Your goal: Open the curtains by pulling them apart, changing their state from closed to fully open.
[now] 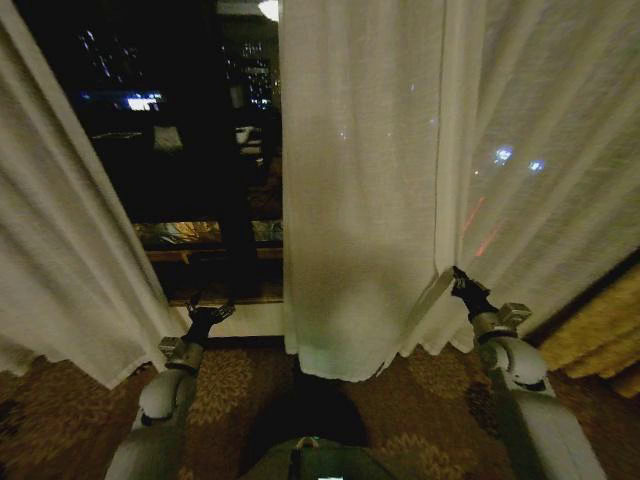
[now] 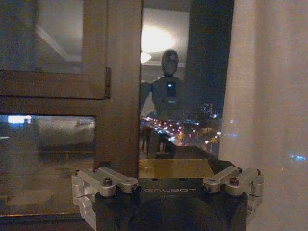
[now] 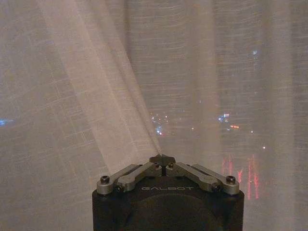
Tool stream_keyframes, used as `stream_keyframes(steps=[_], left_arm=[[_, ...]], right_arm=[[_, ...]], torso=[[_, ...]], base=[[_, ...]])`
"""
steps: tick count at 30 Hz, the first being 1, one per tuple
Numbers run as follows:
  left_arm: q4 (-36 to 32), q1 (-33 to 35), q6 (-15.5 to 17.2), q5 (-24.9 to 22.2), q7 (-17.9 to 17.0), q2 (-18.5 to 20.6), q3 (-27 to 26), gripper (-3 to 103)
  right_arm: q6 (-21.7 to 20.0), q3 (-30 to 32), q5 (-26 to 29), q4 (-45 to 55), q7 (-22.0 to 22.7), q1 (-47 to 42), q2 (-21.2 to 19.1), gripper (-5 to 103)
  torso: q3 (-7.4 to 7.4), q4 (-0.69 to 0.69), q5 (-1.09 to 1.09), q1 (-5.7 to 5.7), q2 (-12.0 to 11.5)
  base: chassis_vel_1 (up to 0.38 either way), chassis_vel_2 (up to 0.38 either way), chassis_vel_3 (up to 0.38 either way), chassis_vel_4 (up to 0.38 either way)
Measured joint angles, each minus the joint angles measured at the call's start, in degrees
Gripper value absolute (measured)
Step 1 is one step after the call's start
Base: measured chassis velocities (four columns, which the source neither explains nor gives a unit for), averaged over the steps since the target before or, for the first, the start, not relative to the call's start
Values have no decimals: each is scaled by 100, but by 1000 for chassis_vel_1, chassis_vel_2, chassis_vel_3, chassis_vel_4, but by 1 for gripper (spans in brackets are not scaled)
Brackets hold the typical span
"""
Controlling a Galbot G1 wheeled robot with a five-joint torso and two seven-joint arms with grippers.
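Your right gripper [image 1: 455, 272] sat at lower right of centre in the head view, its fingers pressed together on a fold of the right curtain panel [image 1: 400, 180]. From that pinch a taut crease ran up the cloth, and in the right wrist view the same gripper [image 3: 162, 159] showed its fingertips closed on a ridge of fabric that fanned away toward the upper left of that frame.

Your left gripper [image 1: 210, 312] was at lower left of centre, fingers spread and holding nothing, pointed at the bare window [image 1: 190, 130]. In the left wrist view that gripper [image 2: 168, 173] had its linkages splayed wide, facing the dark wooden window frame [image 2: 118, 86].

Outward from the claws, the left curtain panel [image 1: 60, 250] hung drawn toward the left edge, leaving the glass uncovered in the upper left. The right panel covered the centre and the right side, its hem resting near the patterned carpet [image 1: 230, 385]. A thicker golden drape [image 1: 600, 330] showed at the lower right edge.

You could judge the cloth thin, soft and light: city lights glowed through the weave, and it bunched readily under the pinch. It would likely slide out of a shallow grip, so a gathered fold near the panel's inner edge looked like the sound place to hold. By my reading, you were about halfway, with the right panel yet to be drawn aside.
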Motion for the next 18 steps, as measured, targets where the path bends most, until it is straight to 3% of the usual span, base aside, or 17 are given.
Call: stream_keyframes(steps=[18], left_arm=[[-33,3,-5,-6,1,12,-1,100]], right_arm=[[16,123,42,82,-8,-114,-5,0]], torso=[[0,-1,-1,0,0]], base=[[-269,-272,271,265]])
